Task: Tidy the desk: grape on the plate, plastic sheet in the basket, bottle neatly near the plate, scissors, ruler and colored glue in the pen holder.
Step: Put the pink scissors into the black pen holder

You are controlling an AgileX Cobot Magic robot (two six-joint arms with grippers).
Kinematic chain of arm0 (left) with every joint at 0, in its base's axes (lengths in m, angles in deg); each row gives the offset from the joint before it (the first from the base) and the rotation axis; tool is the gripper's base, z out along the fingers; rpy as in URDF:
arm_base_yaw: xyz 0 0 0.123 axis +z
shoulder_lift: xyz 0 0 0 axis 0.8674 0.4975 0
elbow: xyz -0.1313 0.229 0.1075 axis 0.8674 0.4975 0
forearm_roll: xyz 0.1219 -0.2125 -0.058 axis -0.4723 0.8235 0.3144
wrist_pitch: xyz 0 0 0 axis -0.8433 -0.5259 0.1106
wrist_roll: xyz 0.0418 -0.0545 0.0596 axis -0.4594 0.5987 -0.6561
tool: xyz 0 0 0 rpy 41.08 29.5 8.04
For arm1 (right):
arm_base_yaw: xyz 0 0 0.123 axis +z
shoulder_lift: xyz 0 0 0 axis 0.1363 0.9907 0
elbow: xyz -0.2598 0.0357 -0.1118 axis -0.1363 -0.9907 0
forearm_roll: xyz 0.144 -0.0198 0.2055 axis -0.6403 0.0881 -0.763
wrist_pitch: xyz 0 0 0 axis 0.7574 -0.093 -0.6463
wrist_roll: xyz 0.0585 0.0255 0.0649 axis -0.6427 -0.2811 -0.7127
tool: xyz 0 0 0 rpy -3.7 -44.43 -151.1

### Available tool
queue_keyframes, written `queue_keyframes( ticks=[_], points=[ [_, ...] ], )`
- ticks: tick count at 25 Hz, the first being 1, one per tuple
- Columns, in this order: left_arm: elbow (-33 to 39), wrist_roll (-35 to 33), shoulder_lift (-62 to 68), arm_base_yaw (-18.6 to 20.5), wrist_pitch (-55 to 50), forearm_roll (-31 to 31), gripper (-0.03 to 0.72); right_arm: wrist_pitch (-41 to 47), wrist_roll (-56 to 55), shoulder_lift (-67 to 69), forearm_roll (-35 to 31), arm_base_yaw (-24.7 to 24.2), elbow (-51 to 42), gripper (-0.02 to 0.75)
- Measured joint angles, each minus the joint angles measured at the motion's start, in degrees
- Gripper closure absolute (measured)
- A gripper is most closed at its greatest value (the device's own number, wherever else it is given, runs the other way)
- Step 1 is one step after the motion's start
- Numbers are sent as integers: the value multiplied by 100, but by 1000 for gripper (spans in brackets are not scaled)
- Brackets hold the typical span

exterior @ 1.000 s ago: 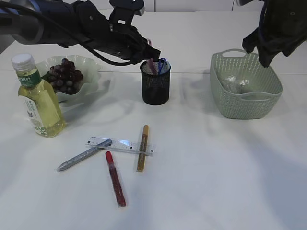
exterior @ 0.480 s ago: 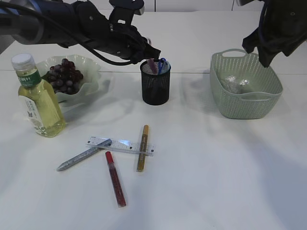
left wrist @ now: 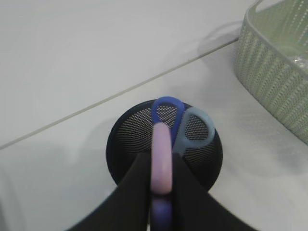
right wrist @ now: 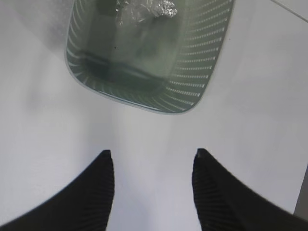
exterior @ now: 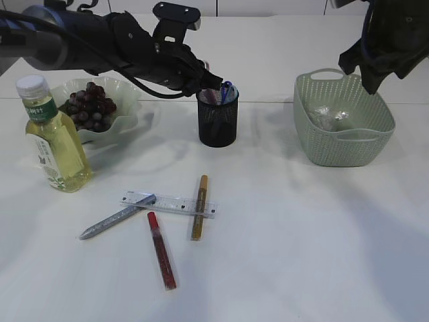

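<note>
My left gripper [exterior: 206, 82] [left wrist: 162, 161] is shut on a pink glue pen [left wrist: 161, 149], holding it upright over the black mesh pen holder [exterior: 217, 127] [left wrist: 118, 144]. Blue-handled scissors [exterior: 227, 89] [left wrist: 195, 132] stand in that holder. A ruler [exterior: 167, 202] lies on the table with silver [exterior: 114, 218], red [exterior: 161, 250] and gold [exterior: 199, 206] glue pens on and around it. Grapes [exterior: 90, 106] sit on the frilled plate [exterior: 129, 100], with the bottle [exterior: 53, 147] in front of it. My right gripper [exterior: 370, 79] [right wrist: 151, 155] hangs open above the table beside the green basket [exterior: 342, 144] [right wrist: 192, 91], which holds the plastic sheet [exterior: 328, 117] [right wrist: 144, 9].
The white table's back edge runs just behind the pen holder and the basket. The left arm stretches across above the plate and bottle.
My left gripper has shifted slightly left and lower over the pen holder, and the pink glue pen has sunk with it. The right arm has not moved.
</note>
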Motion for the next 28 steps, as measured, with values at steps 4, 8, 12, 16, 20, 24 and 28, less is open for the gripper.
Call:
queue_keyframes(
  ticks=[4,8,12,16,20,24,28],
  points=[
    [-214,0,176,0,-90,0,637,0,0,0,0,0,0,321],
    [-464,0,275,0,-285,0,636,0,0,0,8,0,0,321],
    [-505,0,292,7,-334,0,636,0,0,0,12,0,0,321],
    [-505,0,336,7,-371,0,636,0,-36,0,12,0,0,321],
    [-509,0,336,12,-408,0,636,0,-36,0,21,0,0,321],
    [-509,0,336,12,-420,-9,635,0,0,0,21,0,0,321],
    [-509,0,336,12,-459,-23,627,0,0,0,21,0,0,321]
  ],
)
